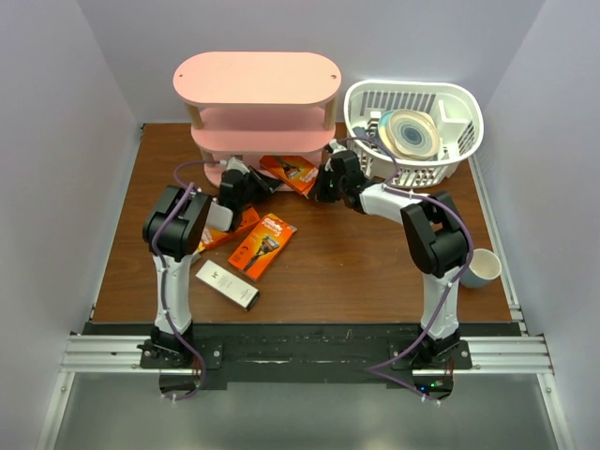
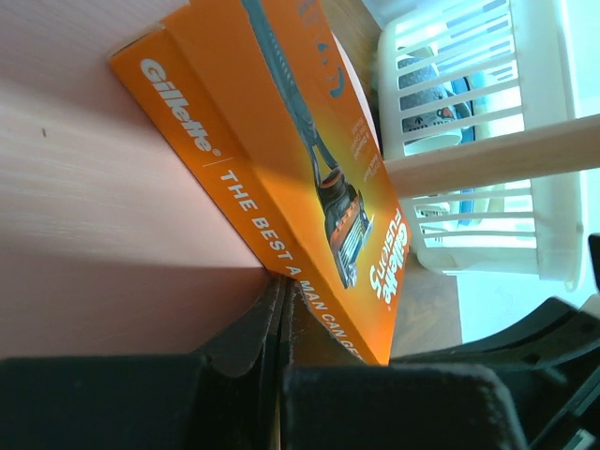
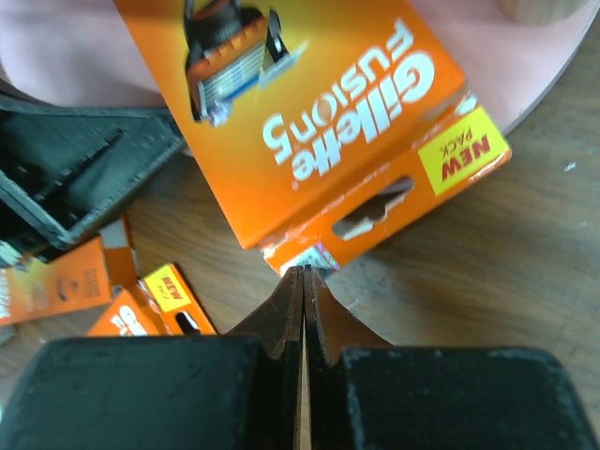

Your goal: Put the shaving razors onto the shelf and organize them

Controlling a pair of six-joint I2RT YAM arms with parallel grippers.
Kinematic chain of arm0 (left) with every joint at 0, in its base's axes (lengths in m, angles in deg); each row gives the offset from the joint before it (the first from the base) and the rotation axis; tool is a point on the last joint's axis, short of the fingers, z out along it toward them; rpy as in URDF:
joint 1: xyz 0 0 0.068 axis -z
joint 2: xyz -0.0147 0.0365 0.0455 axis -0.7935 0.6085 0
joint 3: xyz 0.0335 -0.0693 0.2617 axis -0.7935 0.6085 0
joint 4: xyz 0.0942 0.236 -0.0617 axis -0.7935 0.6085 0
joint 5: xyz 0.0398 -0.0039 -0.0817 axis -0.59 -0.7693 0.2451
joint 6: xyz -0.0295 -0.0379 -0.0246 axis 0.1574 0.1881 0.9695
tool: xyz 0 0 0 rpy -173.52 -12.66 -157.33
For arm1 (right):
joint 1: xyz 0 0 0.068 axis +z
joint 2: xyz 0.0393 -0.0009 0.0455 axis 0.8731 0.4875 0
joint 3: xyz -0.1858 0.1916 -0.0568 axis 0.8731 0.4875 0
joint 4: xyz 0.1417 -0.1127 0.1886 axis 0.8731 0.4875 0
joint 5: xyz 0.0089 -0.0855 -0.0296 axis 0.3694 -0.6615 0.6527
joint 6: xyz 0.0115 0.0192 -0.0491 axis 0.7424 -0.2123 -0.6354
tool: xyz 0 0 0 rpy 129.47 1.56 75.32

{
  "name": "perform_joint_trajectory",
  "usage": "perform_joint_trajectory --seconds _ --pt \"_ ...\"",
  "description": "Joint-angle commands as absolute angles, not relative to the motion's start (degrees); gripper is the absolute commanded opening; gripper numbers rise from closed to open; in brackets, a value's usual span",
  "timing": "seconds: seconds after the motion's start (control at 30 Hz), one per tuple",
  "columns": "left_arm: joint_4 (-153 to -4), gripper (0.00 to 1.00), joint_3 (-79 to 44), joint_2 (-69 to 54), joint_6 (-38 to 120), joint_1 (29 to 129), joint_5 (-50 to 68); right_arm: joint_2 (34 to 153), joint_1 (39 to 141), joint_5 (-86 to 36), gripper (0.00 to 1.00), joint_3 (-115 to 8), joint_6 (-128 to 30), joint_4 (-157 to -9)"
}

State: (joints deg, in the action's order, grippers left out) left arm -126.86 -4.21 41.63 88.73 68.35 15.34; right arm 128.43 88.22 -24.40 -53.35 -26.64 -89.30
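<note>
The pink shelf [image 1: 255, 77] stands at the back. One orange razor pack [image 1: 292, 172] lies mostly on its bottom board [image 2: 94, 187], its front corner sticking out over the edge. My left gripper [image 1: 263, 183] is shut, its tips [image 2: 281, 281] against that pack's side edge [image 2: 281, 141]. My right gripper [image 1: 319, 189] is shut, its tips [image 3: 305, 272] at the pack's hanging-tab corner [image 3: 309, 112]. A second orange pack [image 1: 263, 244] lies mid-table. A third [image 1: 217, 236] is partly under my left arm. One whitish-grey box [image 1: 227, 284] lies near the front; the other is out of view.
A white slatted basket [image 1: 459, 103] holding a round disc-like item stands right of the shelf, close to my right arm. A mug [image 1: 484, 267] sits at the table's right edge. A pale wooden shelf post [image 2: 487, 155] stands just beyond the pack.
</note>
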Motion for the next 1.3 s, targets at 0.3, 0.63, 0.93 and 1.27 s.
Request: perform_joint_trajectory --seconds 0.3,0.63,0.93,1.27 --pt "-119.0 0.19 0.1 33.6 86.5 66.9 14.4 121.6 83.6 -22.8 0.69 -50.3 -24.4 -88.5" --pt "-120.8 0.21 1.6 33.2 84.2 66.8 15.9 127.1 79.3 -19.9 0.73 -55.7 -24.3 -93.2" --pt "-124.8 0.25 1.9 33.8 82.6 66.8 19.7 131.2 78.9 -14.7 0.65 -56.4 -21.1 -97.6" --pt "-126.4 0.25 1.2 34.3 83.4 66.1 20.5 133.9 79.0 -13.6 0.6 -59.2 -22.6 -96.2"
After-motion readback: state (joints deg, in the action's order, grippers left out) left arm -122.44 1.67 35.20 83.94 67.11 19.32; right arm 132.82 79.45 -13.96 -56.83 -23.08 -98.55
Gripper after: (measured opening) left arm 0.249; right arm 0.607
